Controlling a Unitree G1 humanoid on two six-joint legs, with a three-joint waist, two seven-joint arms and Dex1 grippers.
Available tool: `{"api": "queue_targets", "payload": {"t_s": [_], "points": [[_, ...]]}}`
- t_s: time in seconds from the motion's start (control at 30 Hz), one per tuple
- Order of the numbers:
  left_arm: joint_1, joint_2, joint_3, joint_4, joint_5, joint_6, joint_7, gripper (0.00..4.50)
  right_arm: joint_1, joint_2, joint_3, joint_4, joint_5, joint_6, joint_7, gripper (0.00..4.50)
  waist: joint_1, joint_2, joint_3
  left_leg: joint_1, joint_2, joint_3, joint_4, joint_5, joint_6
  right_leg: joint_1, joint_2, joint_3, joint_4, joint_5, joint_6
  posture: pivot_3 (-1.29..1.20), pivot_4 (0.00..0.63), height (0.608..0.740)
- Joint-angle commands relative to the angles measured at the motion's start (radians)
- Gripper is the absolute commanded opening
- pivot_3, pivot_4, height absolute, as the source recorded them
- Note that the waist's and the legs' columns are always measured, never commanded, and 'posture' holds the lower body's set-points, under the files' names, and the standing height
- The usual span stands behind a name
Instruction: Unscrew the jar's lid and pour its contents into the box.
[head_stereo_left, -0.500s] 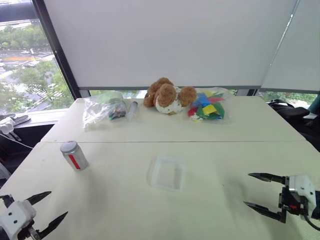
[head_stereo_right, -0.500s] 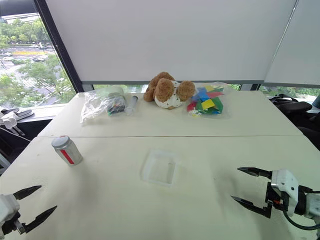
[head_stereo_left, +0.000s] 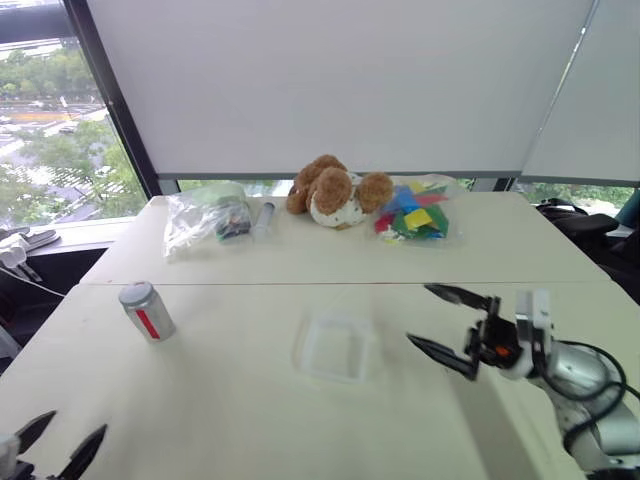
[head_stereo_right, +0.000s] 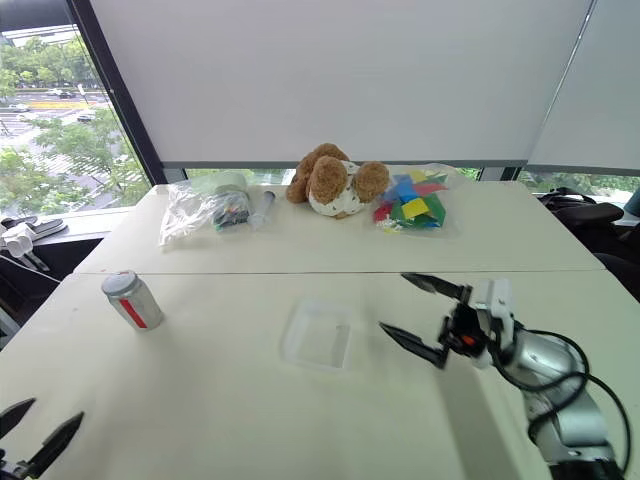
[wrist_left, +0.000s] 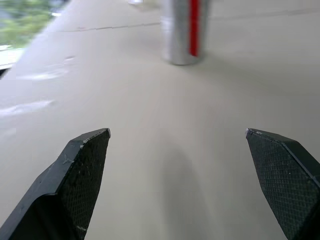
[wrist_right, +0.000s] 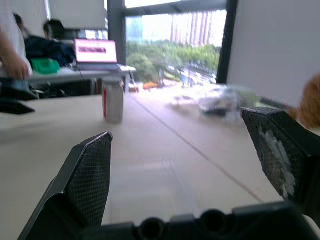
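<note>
The jar (head_stereo_left: 147, 311) stands on the left of the table, silvery with a red and white label, and its lid (head_stereo_left: 136, 294) is on. Its contents are hidden inside. The clear box (head_stereo_left: 335, 347) lies empty near the table's middle. My right gripper (head_stereo_left: 420, 313) hovers just right of the box, open and holding nothing, pointing left across the table. In the right wrist view the jar (wrist_right: 113, 100) stands far off between the fingers. My left gripper (head_stereo_left: 77, 421) is open and empty at the near left corner, well short of the jar (wrist_left: 185, 30).
Along the far edge lie a bag of dark items (head_stereo_left: 205, 215), a brown plush toy (head_stereo_left: 333, 190) and a bag of colourful pieces (head_stereo_left: 415, 212). In the right wrist view a person's hand (wrist_right: 15, 65) and a laptop (wrist_right: 95, 51) are beyond the table.
My right gripper has swung left and up from the table's right edge to beside the box. My left gripper has shifted slightly toward the near left corner. Jar and box have not moved.
</note>
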Motion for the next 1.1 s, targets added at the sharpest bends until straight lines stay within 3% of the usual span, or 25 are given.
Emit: {"api": "queue_targets", "payload": {"t_s": [0.03, 0.33, 0.73, 1.1], "points": [[0.019, -0.070, 0.021, -0.080, -0.003, -0.040, 0.069, 4.47, -0.011, 0.018, 0.015, -0.024, -0.006, -0.045, 0.036, 4.50, 0.009, -0.003, 0.000, 0.000, 0.000, 0.000, 0.000, 0.000, 0.000, 0.001, 0.000, 0.000, -0.001, 0.000, 0.000, 0.00, 0.150, 0.740], [-0.144, -0.072, -0.084, -0.219, 0.036, 0.104, 0.247, 4.47, -0.017, 0.012, 0.032, 0.097, -0.038, -0.131, 0.179, 4.50, 0.021, -0.005, 0.000, 0.001, 0.001, 0.000, 0.007, 0.000, -0.001, 0.004, 0.004, -0.002, 0.001, 0.002, -0.002, 0.00, 0.150, 0.740], [-0.546, -0.061, -0.263, -0.062, 0.223, 0.242, 0.476, 4.47, -0.005, 0.015, 0.027, 0.148, -0.049, -0.166, 0.209, 4.50, 0.021, -0.004, 0.000, 0.003, 0.007, -0.001, 0.008, 0.001, -0.002, 0.004, 0.014, 0.000, 0.002, 0.008, -0.002, 0.00, 0.150, 0.740], [-0.709, -0.069, -0.314, 0.071, 0.308, 0.202, 0.535, 4.47, 0.019, 0.013, 0.017, 0.144, -0.049, -0.173, 0.202, 4.50, 0.021, -0.004, 0.000, 0.003, 0.007, 0.001, 0.008, 0.001, -0.003, 0.002, 0.014, 0.001, 0.003, 0.009, -0.002, 0.00, 0.150, 0.740]]}}
